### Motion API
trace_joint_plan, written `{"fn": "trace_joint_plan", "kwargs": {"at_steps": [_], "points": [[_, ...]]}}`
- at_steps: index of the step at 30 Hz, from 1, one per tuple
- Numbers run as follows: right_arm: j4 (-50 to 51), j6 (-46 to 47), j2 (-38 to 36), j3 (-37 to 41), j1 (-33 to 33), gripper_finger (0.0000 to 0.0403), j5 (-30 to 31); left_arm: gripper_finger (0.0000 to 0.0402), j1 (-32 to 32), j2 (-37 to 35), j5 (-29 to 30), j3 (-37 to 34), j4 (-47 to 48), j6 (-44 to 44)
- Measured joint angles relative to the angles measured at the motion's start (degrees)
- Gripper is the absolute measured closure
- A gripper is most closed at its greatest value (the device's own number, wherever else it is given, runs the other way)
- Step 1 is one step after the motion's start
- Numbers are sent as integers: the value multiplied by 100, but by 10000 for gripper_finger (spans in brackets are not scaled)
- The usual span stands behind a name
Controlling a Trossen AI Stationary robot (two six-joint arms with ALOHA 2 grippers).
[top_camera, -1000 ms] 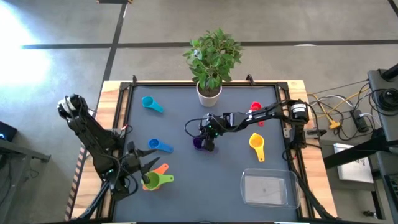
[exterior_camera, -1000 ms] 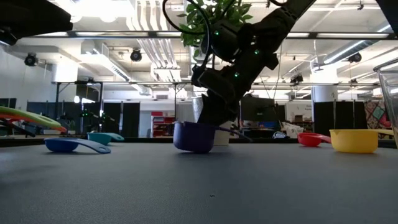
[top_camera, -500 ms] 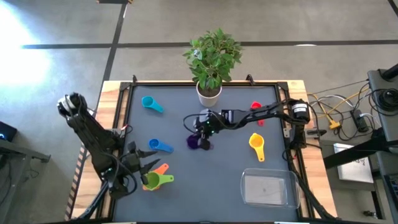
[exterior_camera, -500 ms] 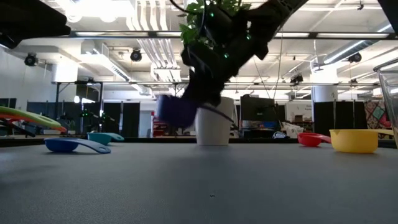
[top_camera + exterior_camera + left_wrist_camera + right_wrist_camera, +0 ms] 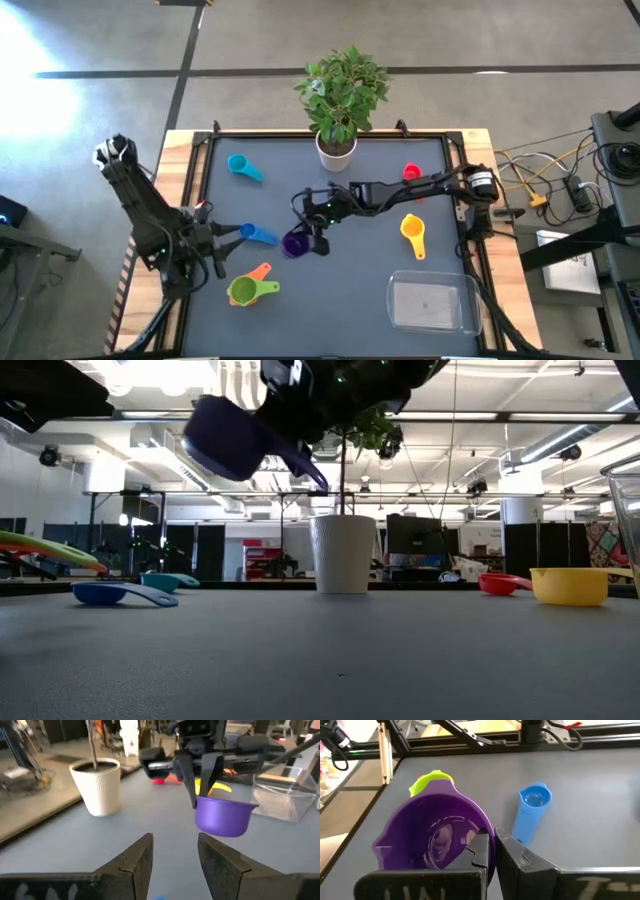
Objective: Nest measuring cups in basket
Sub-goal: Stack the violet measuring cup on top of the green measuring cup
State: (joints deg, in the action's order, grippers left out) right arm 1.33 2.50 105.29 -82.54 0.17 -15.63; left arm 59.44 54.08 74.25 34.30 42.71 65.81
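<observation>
Centrally, you see the purple cup (image 5: 295,243), a round glossy bowl with a flat handle, pinched by that handle in the right gripper (image 5: 318,240) and held clear of the dark grey table (image 5: 340,290). Your low view shows the cup (image 5: 228,438) tilted high above the tabletop, a height the high view does not convey. Your right wrist view looks into its empty bowl (image 5: 434,839), with the blue cup (image 5: 532,811) and green cup (image 5: 431,781) on the mat beyond. The left gripper (image 5: 222,248) waits near the table's left edge, fingers spread, just beside the blue cup (image 5: 259,235); the orange cup (image 5: 259,271) and green cup (image 5: 246,290) lie close by. The teal cup (image 5: 243,166), red cup (image 5: 411,174) and yellow cup (image 5: 412,232) sit apart. The clear basket (image 5: 430,302) stands at the near right corner. A white plant pot (image 5: 336,151) sits at the far edge; the low view adds an open hall behind.
</observation>
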Motion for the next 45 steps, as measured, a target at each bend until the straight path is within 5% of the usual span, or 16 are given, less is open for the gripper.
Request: {"fn": "trace_joint_plan", "kwargs": {"at_steps": [7, 13, 27, 45], "points": [[12, -13, 365, -289, 45, 395, 135, 263, -32, -415, -445, -102, -57, 246], [40, -67, 606, -418, 45, 395, 1054, 253, -137, -332, -366, -86, -69, 242], [-102, -372, 742, -538, 43, 395, 2392, 145, -1069, -179, -633, -106, -94, 1143], [-336, -816, 742, -538, 43, 395, 2920, 162, -1768, 505, -605, -37, -605, 1105]]}}
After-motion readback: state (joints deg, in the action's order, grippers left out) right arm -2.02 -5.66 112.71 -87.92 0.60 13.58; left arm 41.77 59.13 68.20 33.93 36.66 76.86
